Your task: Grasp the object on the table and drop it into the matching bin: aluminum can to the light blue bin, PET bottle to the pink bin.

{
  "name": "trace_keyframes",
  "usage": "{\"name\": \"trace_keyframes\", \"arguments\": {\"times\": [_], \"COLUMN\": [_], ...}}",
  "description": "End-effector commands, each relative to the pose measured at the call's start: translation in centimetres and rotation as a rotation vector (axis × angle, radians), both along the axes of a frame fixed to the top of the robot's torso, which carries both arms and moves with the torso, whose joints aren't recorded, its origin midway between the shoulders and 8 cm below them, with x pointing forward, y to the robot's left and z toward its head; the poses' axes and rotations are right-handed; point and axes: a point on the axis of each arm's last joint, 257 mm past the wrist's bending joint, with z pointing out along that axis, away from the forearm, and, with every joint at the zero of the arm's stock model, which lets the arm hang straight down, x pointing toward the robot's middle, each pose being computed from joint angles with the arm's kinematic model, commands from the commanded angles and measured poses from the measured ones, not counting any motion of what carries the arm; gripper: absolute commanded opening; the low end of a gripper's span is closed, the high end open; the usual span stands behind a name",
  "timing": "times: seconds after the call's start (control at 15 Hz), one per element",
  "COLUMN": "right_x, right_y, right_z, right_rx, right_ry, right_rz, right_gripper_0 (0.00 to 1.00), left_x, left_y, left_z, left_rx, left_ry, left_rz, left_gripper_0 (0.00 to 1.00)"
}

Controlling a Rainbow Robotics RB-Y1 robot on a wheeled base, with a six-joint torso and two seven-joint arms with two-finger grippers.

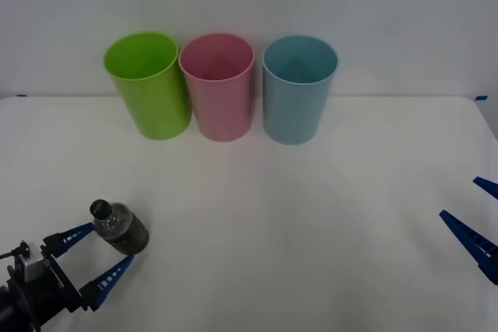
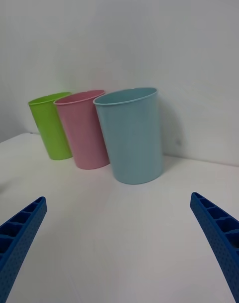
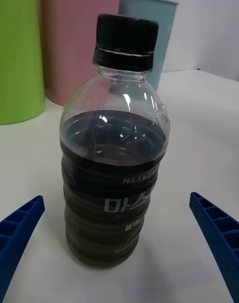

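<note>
My left pincer (image 1: 99,253) is open near the table's (image 1: 311,231) front left corner, one finger on each side of the bottle (image 1: 120,228), not touching yet. I should squeeze slowly around its dark middle so it stays standing, then lift it to the pink bin (image 1: 219,87) by the back edge. My right pincer (image 1: 475,223) waits open at the right edge.

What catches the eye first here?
Three bright bins stand in a row at the table's far edge: green, pink, light blue. Near the front left, a small bottle of dark liquid stands between the fingers of the open left end effector.
</note>
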Motion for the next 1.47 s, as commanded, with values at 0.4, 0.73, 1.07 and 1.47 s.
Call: {"name": "trace_keyframes", "arguments": {"times": [0.4, 0.73, 1.07, 1.47], "right_x": [0.0, 0.0, 0.0, 0.0], "right_y": [0.0, 0.0, 0.0, 0.0], "right_z": [0.0, 0.0, 0.0, 0.0], "right_rx": [0.0, 0.0, 0.0, 0.0], "right_ry": [0.0, 0.0, 0.0, 0.0], "right_rz": [0.0, 0.0, 0.0, 0.0], "right_gripper_0": [1.0, 1.0, 1.0, 1.0], "left_x": [2.5, 2.9, 3.0, 2.9], "left_y": [-2.7, -3.0, -2.9, -2.8], "left_z": [0.0, -0.1, -0.2, -0.1], "left_rx": [0.007, 0.028, 0.03, 0.03], "left_ry": [-0.039, -0.051, -0.049, -0.051], "left_rz": [0.013, 0.007, 0.014, 0.018], "left_gripper_0": [1.0, 1.0, 1.0, 0.0]}}
